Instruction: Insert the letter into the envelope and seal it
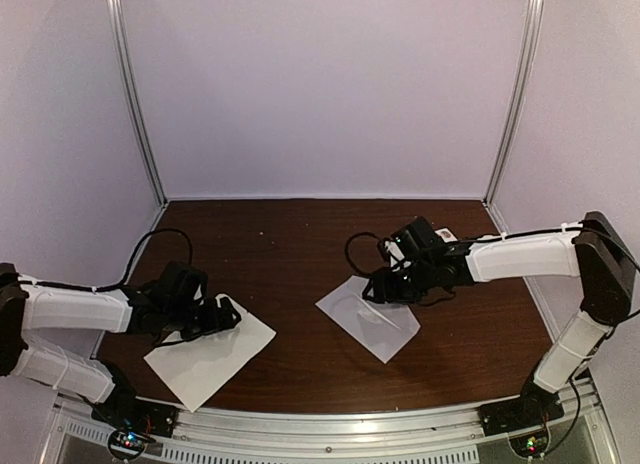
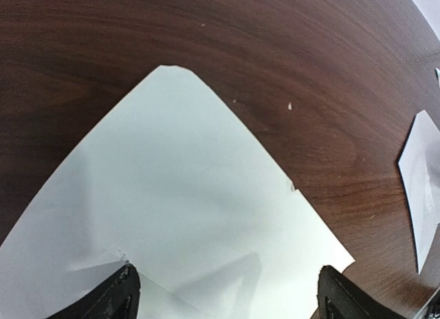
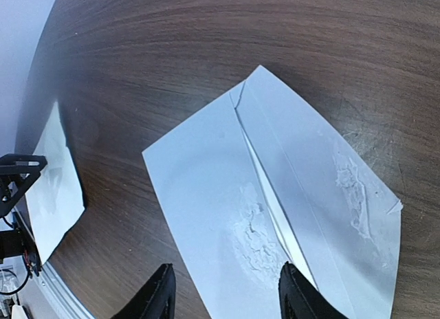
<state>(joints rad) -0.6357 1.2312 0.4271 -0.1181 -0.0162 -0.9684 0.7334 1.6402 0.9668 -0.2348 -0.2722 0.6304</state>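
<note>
The table (image 1: 300, 244) is dark wood with a visible grain and a soft shine. The envelope (image 3: 206, 195) is matt pale paper, with rough, scuffed patches on it. The sheet (image 2: 179, 181) is smooth white paper.

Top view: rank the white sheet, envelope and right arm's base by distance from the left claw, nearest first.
1. white sheet: front left, directly beneath the left claw.
2. envelope: right of centre, across bare table from the claw.
3. right arm's base: front right corner, by the near rail, clearly the farthest.
</note>
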